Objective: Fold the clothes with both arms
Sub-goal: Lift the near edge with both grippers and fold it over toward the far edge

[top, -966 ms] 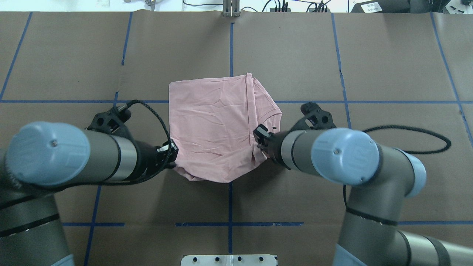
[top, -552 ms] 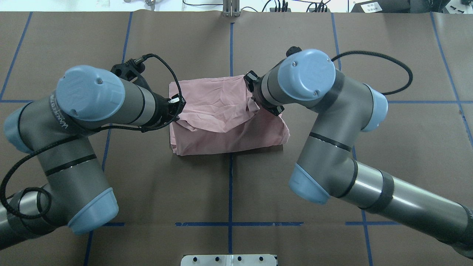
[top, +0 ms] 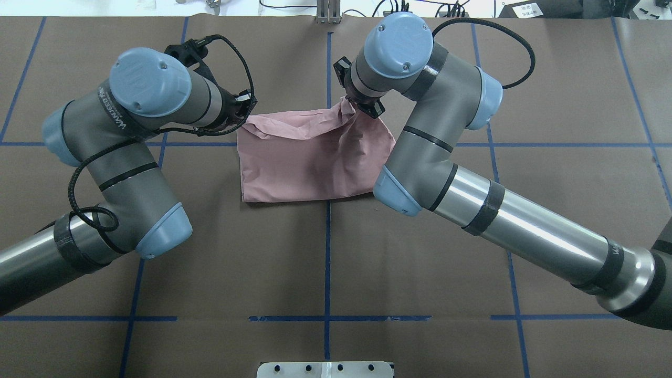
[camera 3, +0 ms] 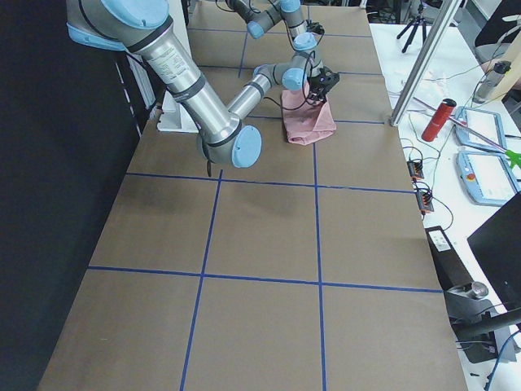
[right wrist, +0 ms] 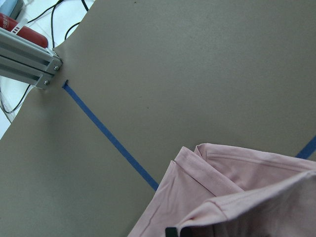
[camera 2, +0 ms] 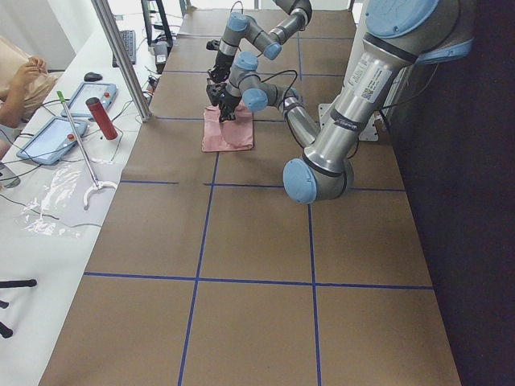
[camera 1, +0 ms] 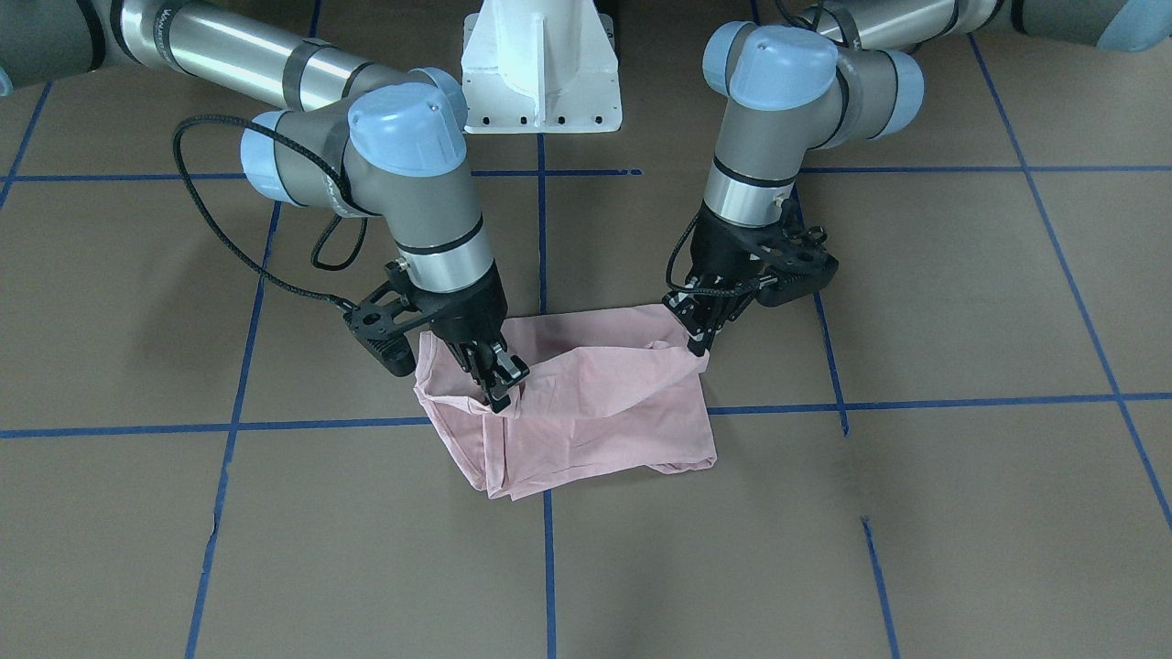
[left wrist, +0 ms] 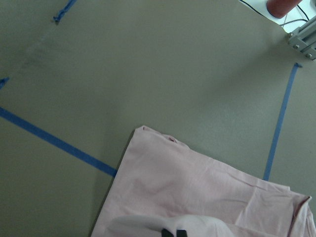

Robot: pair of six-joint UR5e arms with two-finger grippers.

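under both end effectors [camera 1: 502, 383], pinched t-shirt [top: 310, 168] corners, print hidden

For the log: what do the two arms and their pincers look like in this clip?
Both the left arm and the right arm are silver-grey tubes with light blue joint caps and black bands. A black braided cable loops at each wrist. The left pincer and the right pincer are black, with two fingers each.

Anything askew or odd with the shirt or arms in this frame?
Nothing damaged. The pink shirt is mid-fold, so its far edge is bunched and uneven where the left gripper and right gripper pinch it. The near folded edge lies fairly straight on the table.
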